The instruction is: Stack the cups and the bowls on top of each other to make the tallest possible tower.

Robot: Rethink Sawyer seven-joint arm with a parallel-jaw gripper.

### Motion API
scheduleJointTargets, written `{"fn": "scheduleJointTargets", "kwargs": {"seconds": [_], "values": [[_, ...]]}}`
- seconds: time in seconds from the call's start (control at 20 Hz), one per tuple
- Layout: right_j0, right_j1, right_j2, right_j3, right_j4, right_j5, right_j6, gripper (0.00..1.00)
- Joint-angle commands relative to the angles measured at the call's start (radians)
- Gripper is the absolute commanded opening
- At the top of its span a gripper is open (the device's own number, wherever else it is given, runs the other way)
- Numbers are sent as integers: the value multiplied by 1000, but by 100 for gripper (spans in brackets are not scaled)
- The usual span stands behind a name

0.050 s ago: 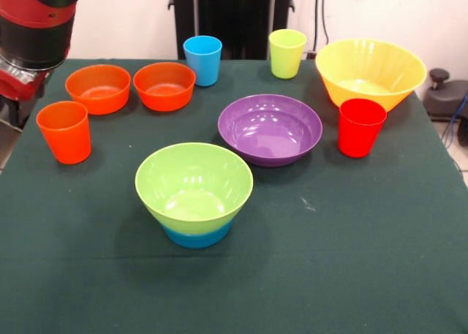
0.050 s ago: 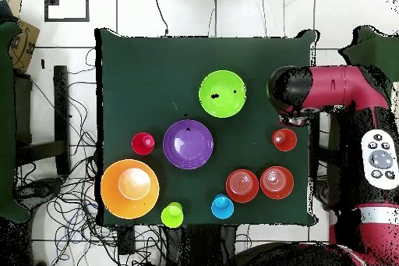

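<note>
Tower (image 1: 194,195), lime green plastic bowl nested on small blue bowl, sits lower centre of frame. Red-black arm (image 1: 33,27) upper left, gripper hidden, grip state unknowable. Risk: tapered orange cup (image 1: 64,131) tips if clipped.

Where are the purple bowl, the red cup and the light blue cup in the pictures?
purple bowl (image 1: 270,128), front view, inner floor.
red cup (image 1: 360,129), front view, outer wall.
light blue cup (image 2: 222,207), overhead view, open mouth.
</note>
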Motion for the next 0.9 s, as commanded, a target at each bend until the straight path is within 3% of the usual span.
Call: {"fn": "scheduleJointTargets", "kwargs": {"seconds": [0.05,0.6,0.9], "values": [[6,98,0,74,-63,-20,-176,100],[-23,132,12,83,-40,-77,-153,100],[-14,130,3,78,-64,-88,-148,100]]}}
